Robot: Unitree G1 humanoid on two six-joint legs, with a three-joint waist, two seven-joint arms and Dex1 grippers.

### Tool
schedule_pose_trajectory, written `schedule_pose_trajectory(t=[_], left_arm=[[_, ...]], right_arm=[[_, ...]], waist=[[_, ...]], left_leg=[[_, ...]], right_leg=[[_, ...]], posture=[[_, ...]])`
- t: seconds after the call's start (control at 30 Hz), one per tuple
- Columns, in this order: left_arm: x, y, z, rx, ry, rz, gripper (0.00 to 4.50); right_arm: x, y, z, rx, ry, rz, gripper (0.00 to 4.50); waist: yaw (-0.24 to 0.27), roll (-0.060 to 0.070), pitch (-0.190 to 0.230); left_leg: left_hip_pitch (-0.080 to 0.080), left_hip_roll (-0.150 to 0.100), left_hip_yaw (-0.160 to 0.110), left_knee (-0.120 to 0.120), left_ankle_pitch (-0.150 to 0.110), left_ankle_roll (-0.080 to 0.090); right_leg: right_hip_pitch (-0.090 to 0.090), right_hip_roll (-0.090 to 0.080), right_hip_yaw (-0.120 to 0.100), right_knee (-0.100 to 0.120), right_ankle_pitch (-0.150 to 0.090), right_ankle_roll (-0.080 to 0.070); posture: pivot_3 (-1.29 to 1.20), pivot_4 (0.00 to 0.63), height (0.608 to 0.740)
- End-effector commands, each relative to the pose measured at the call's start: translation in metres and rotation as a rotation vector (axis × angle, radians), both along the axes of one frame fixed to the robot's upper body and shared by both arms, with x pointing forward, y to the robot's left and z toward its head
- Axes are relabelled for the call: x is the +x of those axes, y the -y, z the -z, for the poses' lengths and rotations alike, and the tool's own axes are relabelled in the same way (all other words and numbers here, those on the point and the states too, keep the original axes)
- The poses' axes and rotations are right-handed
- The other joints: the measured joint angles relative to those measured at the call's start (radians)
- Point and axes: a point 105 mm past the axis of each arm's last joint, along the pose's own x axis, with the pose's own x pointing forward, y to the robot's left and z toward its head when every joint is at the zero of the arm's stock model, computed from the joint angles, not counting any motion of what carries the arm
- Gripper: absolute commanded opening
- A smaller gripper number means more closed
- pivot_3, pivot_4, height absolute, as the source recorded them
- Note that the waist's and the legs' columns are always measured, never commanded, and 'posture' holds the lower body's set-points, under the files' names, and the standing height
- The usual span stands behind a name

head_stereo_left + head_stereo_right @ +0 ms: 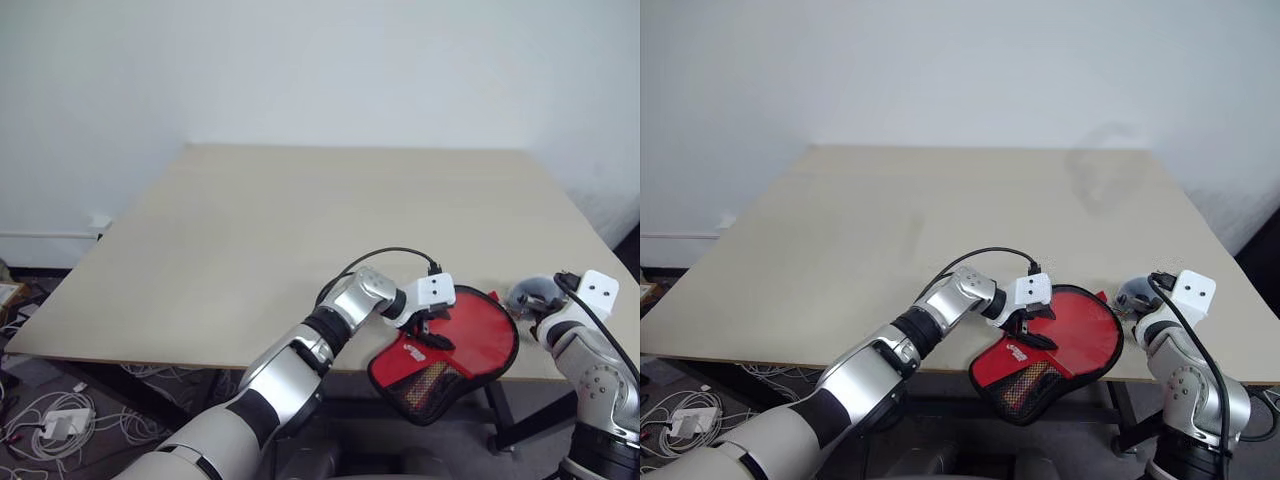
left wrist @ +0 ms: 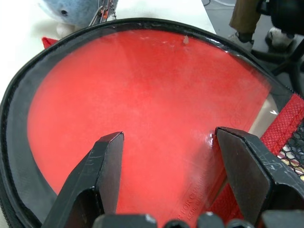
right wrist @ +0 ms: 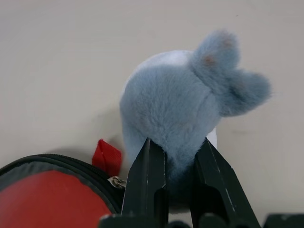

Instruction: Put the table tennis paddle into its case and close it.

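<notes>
A: Obs., largest first. Bench (image 1: pixel 300 230), light wood top, pale wall behind. Cables and a power strip (image 1: pixel 62 420) on the floor at its left.

B: Task obj?

A: Case (image 1: pixel 470 345) lies at the near right edge of the bench, red front up, black trim round it. Its narrow end w/ logo and black mesh pocket (image 1: pixel 425 385) hangs off the near edge. Paddle: can't make it out separately from the case in any view; left wrist view gives a smooth red face (image 2: pixel 142 118) w/ black zip rim round it, can't tell if that is rubber or case front.

B: Left arm?

A: Reaches across from the left, white wrist block over the case's left part. Left claw (image 1: pixel 432 335) points down and to the right, sits on/just over the red face. Left wrist view: the two black fingers (image 2: pixel 102 175) stand wide apart, nothing betw. them, only red surface beneath. Contact w/ the surface: cannot tell.

B: Right arm?

A: At the right edge of the bench, just beside the case's far right side. Right claw (image 3: pixel 175 161) is narrow, nipped onto a small grey-blue plush toy (image 3: pixel 185 104) — fur bulges betw. the fingers. Toy rests on the bench.

B: Toy vs. case?

A: Just beside the case's rim, near a small red pull tab (image 3: pixel 107 156) and metal zip slider (image 3: pixel 116 181). Touching or not: cannot tell.
</notes>
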Motion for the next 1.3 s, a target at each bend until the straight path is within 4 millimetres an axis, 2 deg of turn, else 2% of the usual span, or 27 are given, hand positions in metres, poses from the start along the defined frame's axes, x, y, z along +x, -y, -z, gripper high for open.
schedule_pose_trajectory(t=[0.03,0.17,0.27,0.33,0.37,0.47,0.5,0.57,0.73,0.8,0.93,1.07,1.3], left_arm=[[-0.051,0.038,0.024,0.149,-0.039,0.167,3.28],[-0.053,0.036,0.027,0.162,-0.055,0.172,3.28],[-0.054,0.034,0.029,0.17,-0.079,0.166,3.28],[-0.055,0.031,0.031,0.179,-0.098,0.161,3.28],[-0.055,0.03,0.032,0.183,-0.108,0.157,3.28],[-0.057,0.026,0.036,0.19,-0.131,0.15,3.28],[-0.058,0.026,0.037,0.192,-0.135,0.15,3.28],[-0.059,0.025,0.038,0.195,-0.143,0.149,3.28],[-0.062,0.024,0.039,0.195,-0.157,0.151,3.28],[-0.063,0.023,0.039,0.193,-0.169,0.148,3.28],[-0.063,0.022,0.039,0.192,-0.184,0.138,3.28],[-0.064,0.022,0.04,0.194,-0.184,0.136,3.28],[-0.067,0.021,0.041,0.198,-0.197,0.148,3.28]], right_arm=[[0.0,0.0,-0.024,-0.035,0.075,0.0,0.14],[-0.005,0.008,-0.03,-0.06,0.079,0.03,0.14],[-0.015,0.023,-0.023,-0.053,0.042,0.118,0.14],[-0.021,0.03,-0.019,-0.047,0.018,0.167,0.87],[-0.024,0.032,-0.017,-0.038,0.005,0.186,1.09],[-0.026,0.029,-0.016,-0.009,0.013,0.181,2.16],[-0.025,0.024,-0.018,-0.003,0.022,0.159,2.16],[-0.025,0.017,-0.019,-0.008,0.024,0.128,1.93],[-0.034,0.01,-0.018,0.006,-0.001,0.085,0.44],[-0.042,0.008,-0.016,0.03,-0.009,0.056,0.09],[-0.051,0.011,-0.011,0.073,-0.029,0.066,0.04],[-0.056,-0.001,-0.015,0.082,-0.019,-0.005,0.04],[-0.08,0.019,-0.015,0.077,-0.017,0.094,0.04]], waist=[[0.0,-0.002,-0.001],[0.0,-0.003,-0.002],[0.0,-0.004,-0.002],[0.0,-0.004,-0.002],[0.0,-0.004,-0.002],[0.0,-0.004,-0.002],[0.0,-0.004,-0.002],[0.0,-0.004,-0.002],[0.001,-0.004,-0.002],[0.002,-0.004,-0.002],[0.003,-0.004,-0.002],[0.004,-0.004,-0.002],[0.006,-0.004,-0.002]], left_leg=[[0.0,0.0,0.0,0.0,0.0,0.0],[0.0,0.001,0.0,0.0,0.0,0.0],[0.0,0.001,0.0,0.0,0.0,0.0],[0.0,0.001,-0.001,0.0,0.0,0.0],[0.0,0.001,-0.001,-0.001,0.0,0.0],[0.0,0.001,0.0,-0.001,0.0,0.0],[0.0,0.001,0.0,-0.001,0.0,0.0],[0.0,0.001,0.0,-0.001,0.0,0.0],[-0.001,0.001,-0.001,-0.001,-0.001,0.001],[-0.002,0.001,-0.001,-0.001,-0.002,0.002],[-0.002,0.001,0.0,-0.001,-0.003,0.003],[-0.002,0.001,-0.001,-0.001,-0.004,0.003],[-0.002,0.001,0.0,-0.001,-0.005,0.003]], right_leg=[[0.0,0.0,0.0,0.0,0.0,0.0],[0.0,0.0,-0.001,0.0,0.0,0.0],[0.0,0.0,-0.001,-0.001,0.0,0.0],[0.0,0.0,-0.001,-0.001,0.0,0.0],[0.0,0.0,-0.001,-0.001,0.0,0.0],[-0.001,0.0,-0.001,-0.001,0.0,0.0],[-0.001,0.001,-0.001,-0.001,0.0,0.0],[-0.001,0.001,-0.001,-0.001,0.0,0.0],[-0.001,0.0,-0.001,-0.001,-0.001,0.001],[-0.001,0.0,-0.001,-0.002,-0.002,0.002],[0.0,0.0,0.0,-0.002,-0.002,0.003],[0.0,0.0,0.0,-0.002,-0.003,0.003],[0.0,0.0,0.0,-0.003,-0.004,0.004]], posture=[[0.0,0.0,0.74],[0.0,0.0,0.74],[0.0,0.0,0.74],[0.0,0.0,0.74],[0.0,0.0,0.74],[0.0,0.0,0.74],[0.0,0.0,0.74],[0.0,0.0,0.74],[0.0,0.0,0.74],[0.0,0.0,0.74],[0.0,0.0,0.74],[0.0,0.0,0.74],[0.0,0.0,0.74]])
